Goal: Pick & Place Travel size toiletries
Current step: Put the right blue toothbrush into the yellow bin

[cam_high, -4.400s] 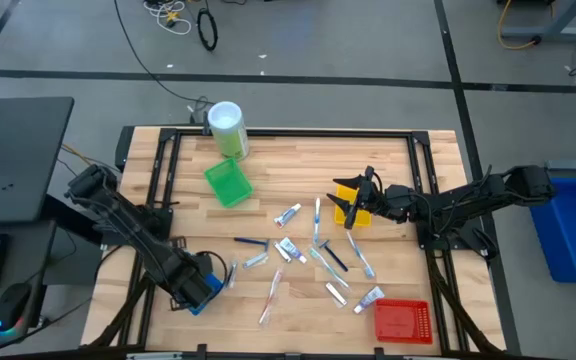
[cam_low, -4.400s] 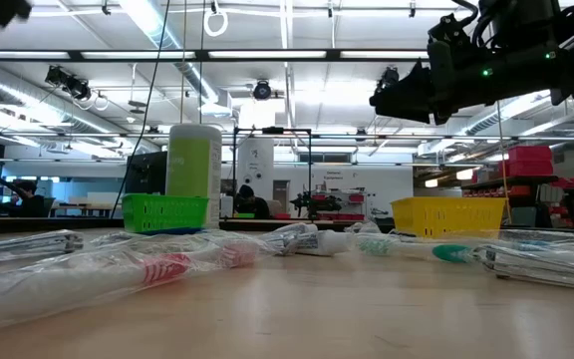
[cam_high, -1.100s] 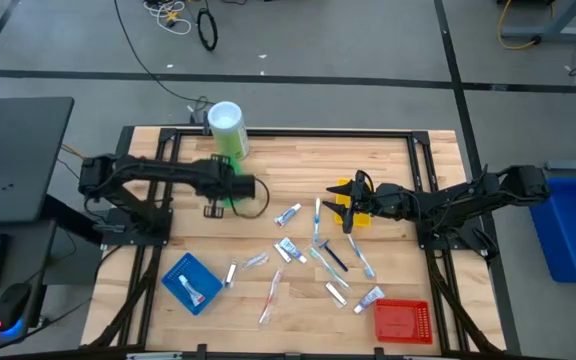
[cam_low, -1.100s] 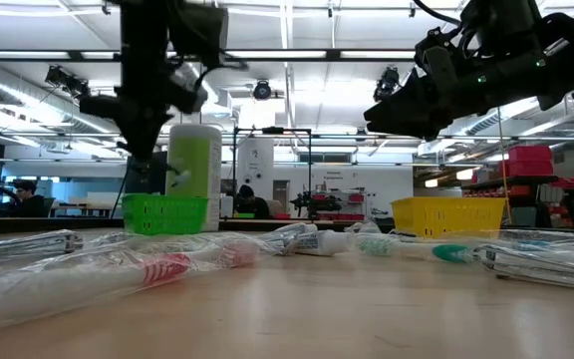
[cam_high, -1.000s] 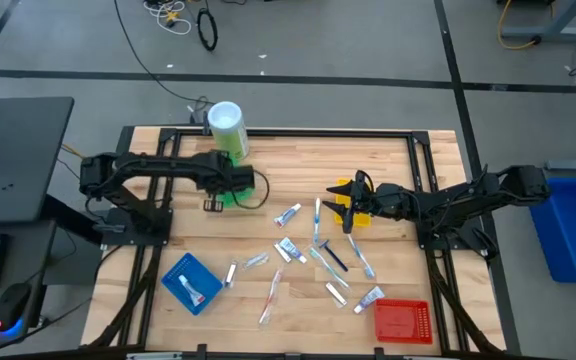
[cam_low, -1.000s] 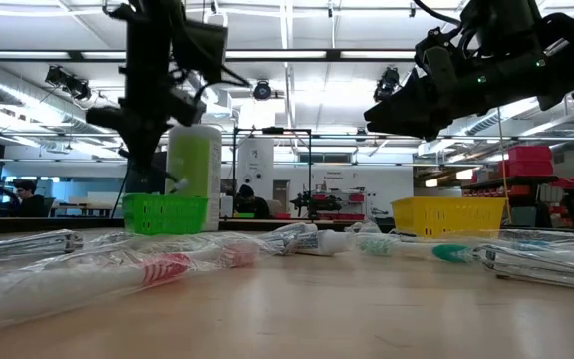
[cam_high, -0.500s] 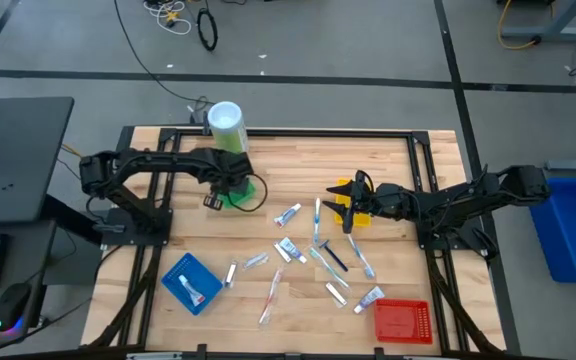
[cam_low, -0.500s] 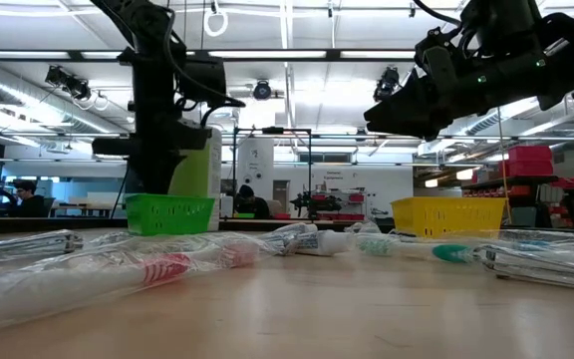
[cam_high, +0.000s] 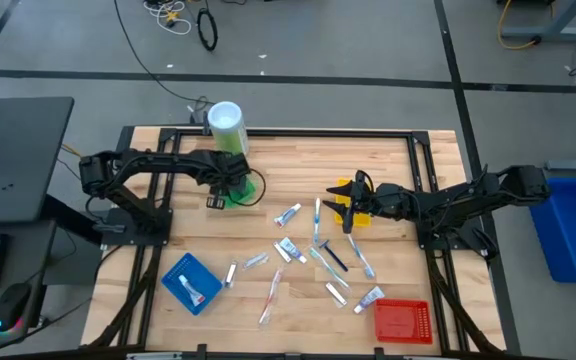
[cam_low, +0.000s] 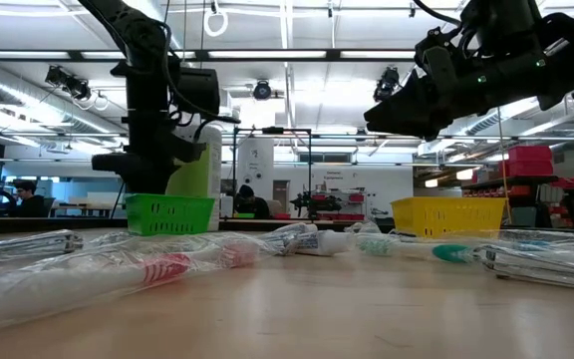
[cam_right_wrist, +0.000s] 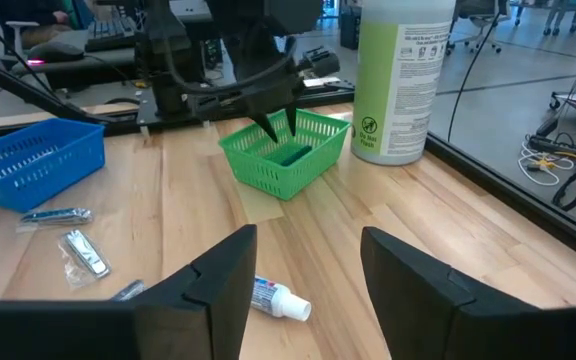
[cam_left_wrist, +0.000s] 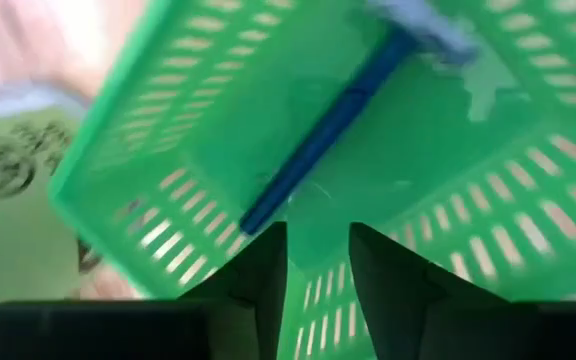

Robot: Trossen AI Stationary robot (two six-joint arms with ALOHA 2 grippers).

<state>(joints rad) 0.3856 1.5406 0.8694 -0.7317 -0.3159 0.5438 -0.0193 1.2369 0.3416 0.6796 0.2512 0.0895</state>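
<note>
The green tray (cam_high: 251, 188) stands at the table's far left. In it lies a blue-handled toiletry (cam_left_wrist: 328, 130) in a clear wrapper. My left gripper (cam_left_wrist: 318, 265) points down into this tray (cam_right_wrist: 286, 150), open, its fingertips just short of the blue handle's end. More toiletries (cam_high: 318, 250) lie scattered over the middle of the table. My right gripper (cam_high: 345, 208) hovers over the yellow tray (cam_high: 360, 212) at the right, open, with nothing between its fingers (cam_right_wrist: 218, 280).
A tall green canister (cam_high: 226, 128) with a white lid stands just behind the green tray. A blue tray (cam_high: 190, 282) holding an item sits near the front left, and a red tray (cam_high: 403, 320) at the front right. Bare wood lies between the green tray and the scattered items.
My left gripper has swung a long way from the front left toward the table's far left and sunk down into the green tray. My right arm has kept still.
</note>
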